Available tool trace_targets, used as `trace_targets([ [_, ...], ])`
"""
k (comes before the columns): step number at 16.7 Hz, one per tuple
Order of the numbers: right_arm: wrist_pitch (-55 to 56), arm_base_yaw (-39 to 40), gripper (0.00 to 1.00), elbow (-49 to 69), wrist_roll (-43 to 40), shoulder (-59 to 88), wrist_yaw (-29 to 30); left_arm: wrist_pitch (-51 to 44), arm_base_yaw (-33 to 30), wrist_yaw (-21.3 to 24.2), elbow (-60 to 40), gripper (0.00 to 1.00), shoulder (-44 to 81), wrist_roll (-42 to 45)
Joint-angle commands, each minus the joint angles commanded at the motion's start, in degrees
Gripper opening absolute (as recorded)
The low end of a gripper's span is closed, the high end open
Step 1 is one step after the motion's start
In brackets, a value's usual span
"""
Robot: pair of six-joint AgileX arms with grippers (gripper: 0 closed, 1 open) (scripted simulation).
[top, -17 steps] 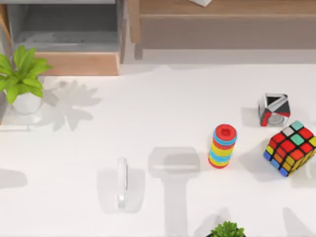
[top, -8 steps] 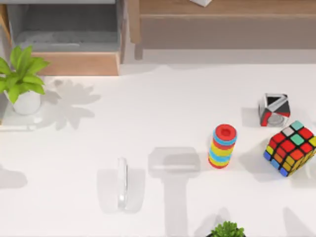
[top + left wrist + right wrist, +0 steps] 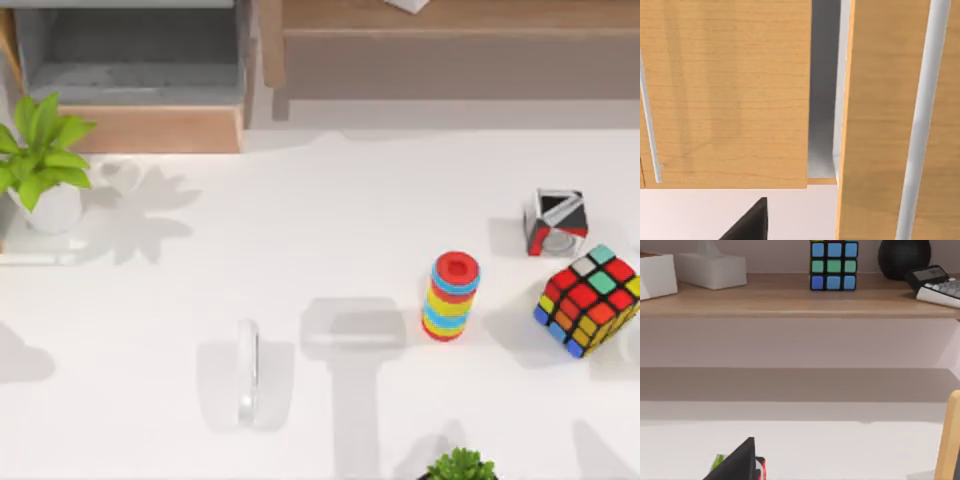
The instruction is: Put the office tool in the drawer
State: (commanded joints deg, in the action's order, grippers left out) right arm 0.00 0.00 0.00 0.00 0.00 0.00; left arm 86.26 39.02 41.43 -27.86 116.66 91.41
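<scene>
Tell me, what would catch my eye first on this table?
Probably the bright toys at the table's right: a striped coloured ring stack standing upright, a multicoloured puzzle cube beside it, and a black-red-silver cube just behind. At far left a green potted plant stands before the open grey-lined drawer. The glassy bar, lying left of centre, is easy to miss.

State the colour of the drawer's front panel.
Light tan wood, on the drawer; clearest in the left wrist view.
</scene>
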Motion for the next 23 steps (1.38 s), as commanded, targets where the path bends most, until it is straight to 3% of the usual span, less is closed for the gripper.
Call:
trace_targets([
  [17,0.0,0.0,1.0,0.0,0.0,0.0,0.0,1.94,2.46,2.72,3.26,1.0,-0.98,0.14],
  [23,0.0,0.0,1.0,0.0,0.0,0.0,0.0,-5.58,-8.14,6.16,6.19,1.0,-5.69,-13.33],
])
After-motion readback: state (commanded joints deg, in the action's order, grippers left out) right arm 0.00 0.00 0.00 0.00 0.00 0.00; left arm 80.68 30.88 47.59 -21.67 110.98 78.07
